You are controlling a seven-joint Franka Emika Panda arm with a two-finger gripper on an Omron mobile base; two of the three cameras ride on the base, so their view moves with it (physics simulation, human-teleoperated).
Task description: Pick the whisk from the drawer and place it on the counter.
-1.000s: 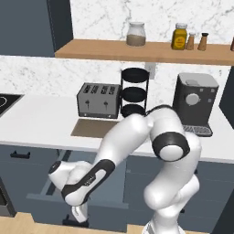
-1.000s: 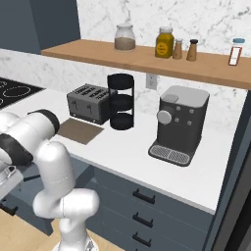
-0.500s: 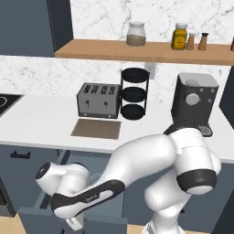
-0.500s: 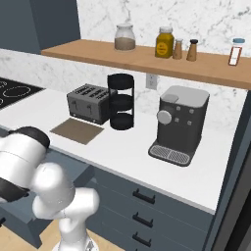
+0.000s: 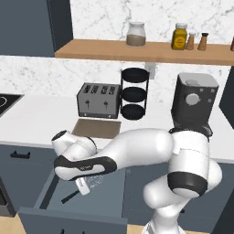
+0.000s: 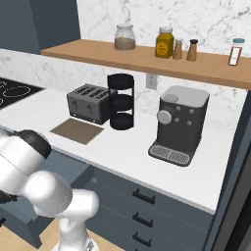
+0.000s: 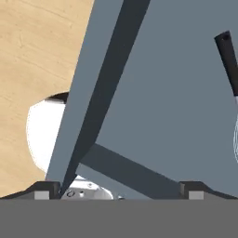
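The drawer [image 5: 68,220] stands pulled out below the white counter [image 5: 41,119], showing its grey-blue floor [image 7: 176,116]. Inside lies the whisk [image 5: 91,183], with silver loops and a black stick handle [image 5: 70,197]. My gripper [image 5: 83,188] hangs well above the drawer floor, off to one side of the whisk, open and holding nothing. In the hand view the whisk [image 7: 228,56] lies at the right edge, well off to one side of the open gripper [image 7: 120,189]. The drawer wall [image 7: 107,88] crosses that view diagonally, with wooden floor beyond it. From the right base, the drawer [image 6: 22,215] is partly hidden by the arm.
On the counter [image 6: 122,147] stand a toaster [image 5: 98,100], a tan mat [image 5: 97,128], a black three-tier rack [image 5: 134,93] and a coffee machine [image 5: 194,105]. A wooden shelf [image 5: 137,49] with jars hangs above. A stovetop [image 5: 5,101] lies at the left. Closed drawer fronts [image 6: 142,215] are at the right.
The arm has folded down over the drawer. The hand has come back from the drawer's front edge to above its inside. The jaws have stayed open.
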